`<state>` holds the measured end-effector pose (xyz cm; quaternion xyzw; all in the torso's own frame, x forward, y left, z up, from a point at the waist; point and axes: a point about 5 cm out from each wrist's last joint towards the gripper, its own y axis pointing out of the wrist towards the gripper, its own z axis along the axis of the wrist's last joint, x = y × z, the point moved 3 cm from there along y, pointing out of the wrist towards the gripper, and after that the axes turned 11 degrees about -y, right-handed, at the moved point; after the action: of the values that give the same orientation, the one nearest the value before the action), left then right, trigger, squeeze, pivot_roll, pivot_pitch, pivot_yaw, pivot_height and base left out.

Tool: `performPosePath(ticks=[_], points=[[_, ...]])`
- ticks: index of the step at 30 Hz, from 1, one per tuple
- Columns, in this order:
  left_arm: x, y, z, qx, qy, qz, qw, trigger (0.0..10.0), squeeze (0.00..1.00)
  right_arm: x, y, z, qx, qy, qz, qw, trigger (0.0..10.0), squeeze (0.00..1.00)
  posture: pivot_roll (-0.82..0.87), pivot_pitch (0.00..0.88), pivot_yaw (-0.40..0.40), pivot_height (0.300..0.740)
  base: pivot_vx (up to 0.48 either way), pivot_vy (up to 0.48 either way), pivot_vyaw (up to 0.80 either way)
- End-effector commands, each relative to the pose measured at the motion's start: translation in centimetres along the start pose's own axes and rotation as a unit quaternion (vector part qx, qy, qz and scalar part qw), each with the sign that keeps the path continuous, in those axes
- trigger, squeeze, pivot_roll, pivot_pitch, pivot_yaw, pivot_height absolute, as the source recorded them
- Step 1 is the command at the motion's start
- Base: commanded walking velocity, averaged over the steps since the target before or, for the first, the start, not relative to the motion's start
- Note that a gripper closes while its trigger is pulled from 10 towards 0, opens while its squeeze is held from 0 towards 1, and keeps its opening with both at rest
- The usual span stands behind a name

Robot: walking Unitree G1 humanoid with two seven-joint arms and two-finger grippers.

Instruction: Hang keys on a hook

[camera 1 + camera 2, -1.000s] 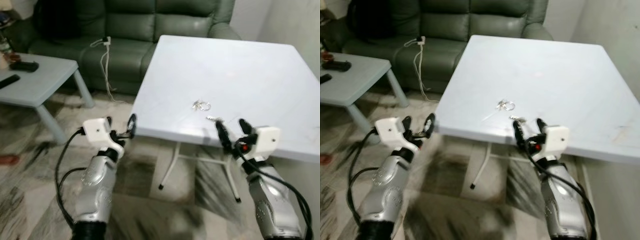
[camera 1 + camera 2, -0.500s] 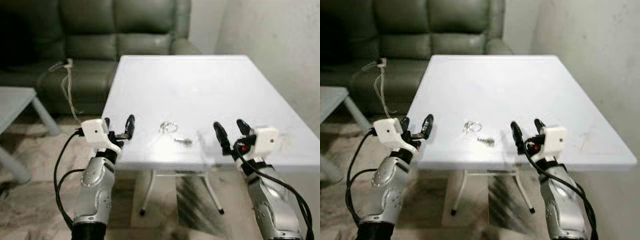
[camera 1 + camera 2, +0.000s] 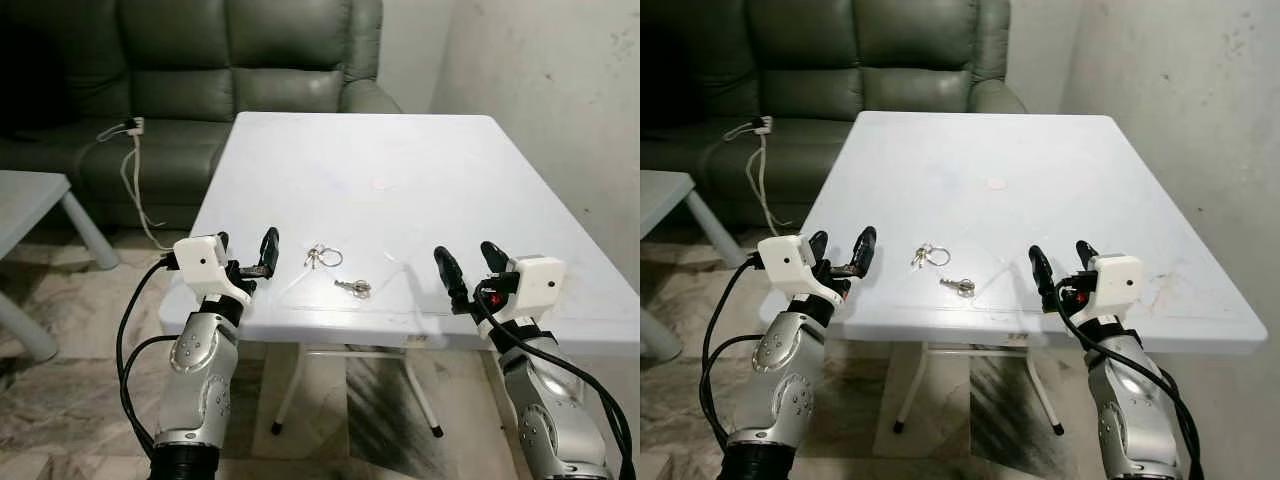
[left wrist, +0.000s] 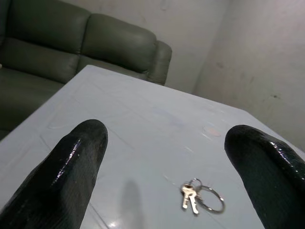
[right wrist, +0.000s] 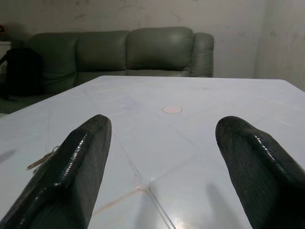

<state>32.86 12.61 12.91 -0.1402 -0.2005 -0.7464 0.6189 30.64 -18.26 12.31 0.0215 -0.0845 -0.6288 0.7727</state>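
Keys [image 3: 323, 257] near white table [image 3: 420, 170] front edge, grippers apart.

left claw [image 3: 245, 252]: raised forward, fingers spread | right claw [image 3: 467, 270]: raised forward, fingers spread, holding nothing

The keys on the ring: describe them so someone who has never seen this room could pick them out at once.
Find the white square table in front of the green sofa. Near its front edge, between the left gripper and right gripper, lie two small metal items. The keys on the ring are the one nearer the left gripper, fanned from a round wire ring; the keys beside them have a ring too.
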Motion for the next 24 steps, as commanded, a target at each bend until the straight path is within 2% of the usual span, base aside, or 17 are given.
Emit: performPosePath(ticks=[1,18,24], points=[[0.5,0.1,0.2,0.006,0.007,-0.005,1.0,10.0,0.0,0.5,0.2,0.4,0.004,-0.004,-0.002,1.0,10.0,0.0,-0.01,0.0,-0.043,0.74,0.0,0.0,0.0],[0.7,0.0,0.3,0.008,0.01,-0.01,1.0,10.0,0.0,0.4,0.4,0.8,0.008,-0.018,0.016,1.0,10.0,0.0,-0.01,0.01,-0.046,0.74,0.0,0.0,0.0],[1.8,-0.5,-0.6,-0.012,0.025,-0.038,0.999,10.0,0.0,0.7,0.9,1.3,0.015,-0.027,0.031,0.999,10.0,0.0,-0.01,0.013,-0.045,0.74,0.0,0.0,0.0]])
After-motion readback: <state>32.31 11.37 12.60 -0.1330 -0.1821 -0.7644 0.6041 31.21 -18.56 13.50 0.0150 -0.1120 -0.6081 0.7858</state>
